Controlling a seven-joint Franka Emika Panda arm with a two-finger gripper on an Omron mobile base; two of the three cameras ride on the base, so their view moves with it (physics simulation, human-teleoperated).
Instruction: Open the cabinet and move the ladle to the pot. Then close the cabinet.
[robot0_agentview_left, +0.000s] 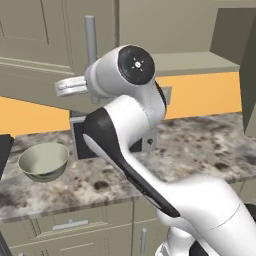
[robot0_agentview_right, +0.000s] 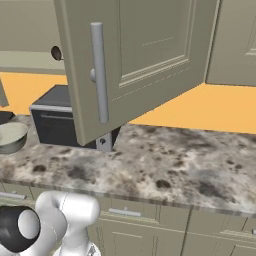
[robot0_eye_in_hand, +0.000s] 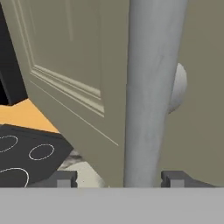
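- Cabinet (robot0_agentview_right: 150, 45) hangs above the worktop (robot0_agentview_right: 165, 160), both doors swung partly out toward me; I judge them stiff and hinged, pulling in an arc.
- Bowl (robot0_agentview_left: 44, 161) sits on the worktop's left end.
- Handle (robot0_eye_in_hand: 151, 92), a smooth rigid bar, is where I'd grip, mid-length.
- Pincer (robot0_eye_in_hand: 118, 179) straddles the handle, tips apart on either side, seemingly not clamping.

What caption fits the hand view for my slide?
Open gripper straddles the silver bar handle of a swung-out cabinet door.
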